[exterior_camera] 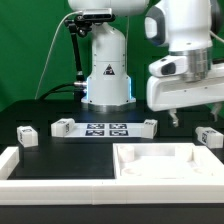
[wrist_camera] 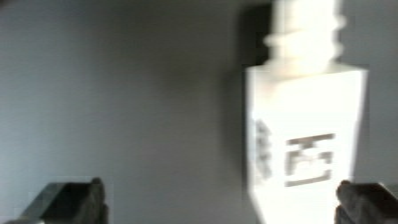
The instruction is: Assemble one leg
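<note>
Several small white legs with black-and-white tags lie on the dark table: one at the exterior view's far right [exterior_camera: 208, 136], one next to the marker board [exterior_camera: 147, 126], and two on the left [exterior_camera: 63, 126] [exterior_camera: 27, 135]. My gripper [exterior_camera: 198, 114] hangs open and empty just above the far-right leg. In the wrist view my gripper [wrist_camera: 221, 205] is open. A leg [wrist_camera: 302, 110] lies on the table below it, between the dark fingertips [wrist_camera: 71, 200] and much closer to one of them. It touches neither.
The marker board [exterior_camera: 106, 129] lies in front of the robot base. A large flat white tray-like panel [exterior_camera: 128, 172] lies in the foreground. A white raised border [exterior_camera: 12, 162] runs along the left and front edges.
</note>
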Controlling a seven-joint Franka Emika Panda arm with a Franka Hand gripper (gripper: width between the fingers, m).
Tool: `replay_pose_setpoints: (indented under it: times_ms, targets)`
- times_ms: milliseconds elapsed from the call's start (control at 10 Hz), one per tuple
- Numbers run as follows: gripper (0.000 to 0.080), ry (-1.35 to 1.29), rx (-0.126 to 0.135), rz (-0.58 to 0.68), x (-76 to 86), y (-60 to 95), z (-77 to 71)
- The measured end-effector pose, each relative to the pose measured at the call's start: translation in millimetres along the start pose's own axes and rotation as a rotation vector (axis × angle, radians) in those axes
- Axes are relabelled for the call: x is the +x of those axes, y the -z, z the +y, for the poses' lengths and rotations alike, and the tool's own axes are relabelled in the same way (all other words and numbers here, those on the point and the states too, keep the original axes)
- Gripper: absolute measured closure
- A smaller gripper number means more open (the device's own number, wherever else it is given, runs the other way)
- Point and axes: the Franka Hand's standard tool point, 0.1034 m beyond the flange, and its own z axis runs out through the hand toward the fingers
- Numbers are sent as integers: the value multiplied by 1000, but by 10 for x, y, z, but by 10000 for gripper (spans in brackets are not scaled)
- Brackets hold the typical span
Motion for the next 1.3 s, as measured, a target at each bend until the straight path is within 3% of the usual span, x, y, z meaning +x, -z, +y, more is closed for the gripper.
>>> replay_pose_setpoints:
  times_ms: [300,400,700,1200,1300]
  targets:
    - [150,11,-8,-46,-20,-10,33]
    - [150,13,-22,-158,-87,-12,52]
    - [150,-6,-53,-504,-224,-20,-113]
    - [150,-5,-41,-1011,-192,-99,-183]
    - [150,-11,-31,-984,-79,-129,-185]
